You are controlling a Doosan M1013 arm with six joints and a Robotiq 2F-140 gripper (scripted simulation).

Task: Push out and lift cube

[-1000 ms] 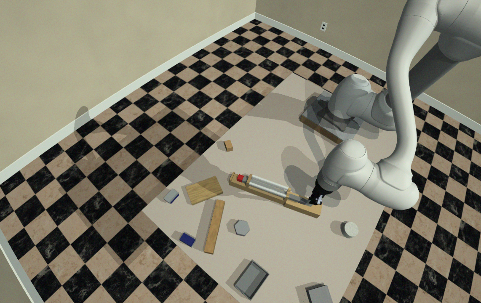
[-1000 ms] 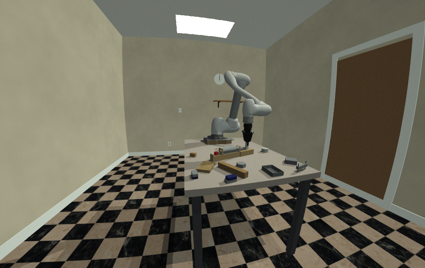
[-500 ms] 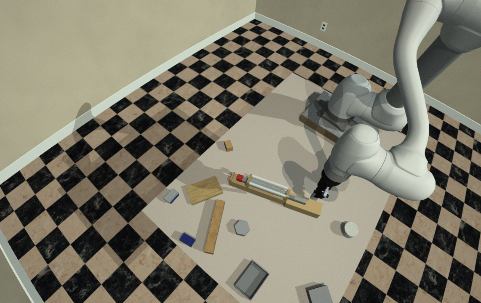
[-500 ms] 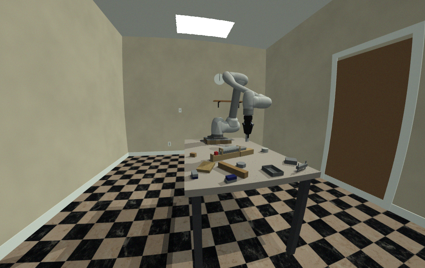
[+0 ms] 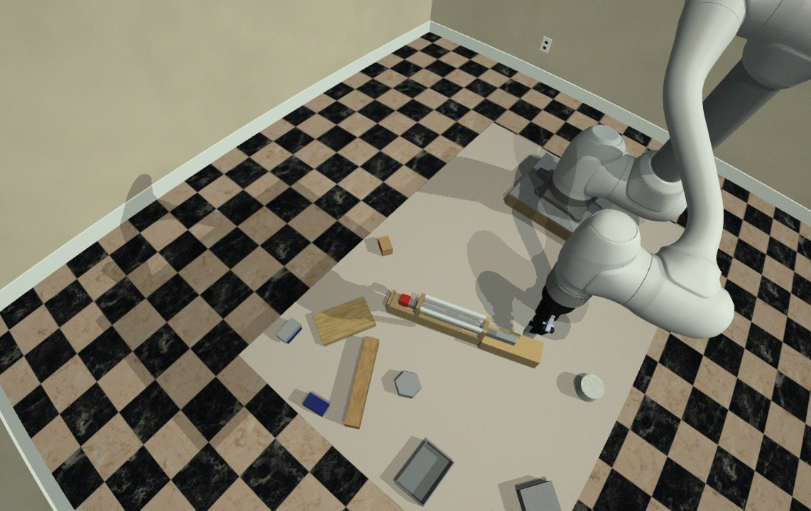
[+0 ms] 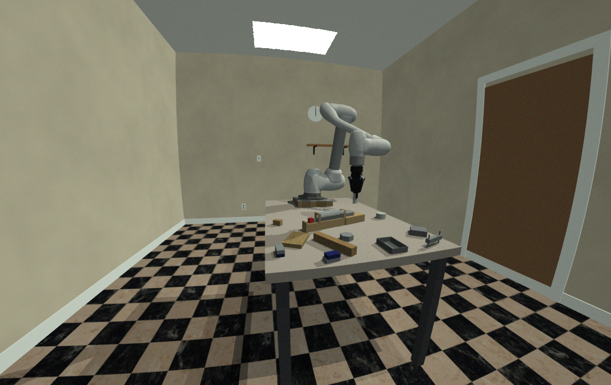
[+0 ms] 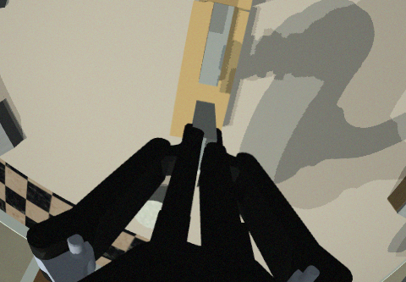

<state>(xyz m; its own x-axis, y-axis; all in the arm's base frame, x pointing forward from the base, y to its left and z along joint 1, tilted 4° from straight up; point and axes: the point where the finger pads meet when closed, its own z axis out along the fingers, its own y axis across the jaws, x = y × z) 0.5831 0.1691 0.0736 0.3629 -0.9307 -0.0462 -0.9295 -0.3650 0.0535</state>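
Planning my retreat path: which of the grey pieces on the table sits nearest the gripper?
The round grey puck, alone on the table past the channel's arm-side end. The hexagonal block and grey tray lie farther from the gripper.

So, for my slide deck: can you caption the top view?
Shut gripper poised at one end of the wooden channel, the red cube sitting at the opposite end.

On the beige counter (image 5: 510,407) we count one long wooden channel (image 5: 459,321), one small red cube (image 5: 404,300), one small tan wooden cube (image 5: 385,245), one flat square wooden board (image 5: 343,320), one long wooden plank (image 5: 361,380), two small blue-and-grey blocks (image 5: 288,330) (image 5: 315,403), one grey hexagonal block (image 5: 407,383), one pale grey round puck (image 5: 588,386), one open grey tray (image 5: 423,470) and one flat grey slab (image 5: 538,496).
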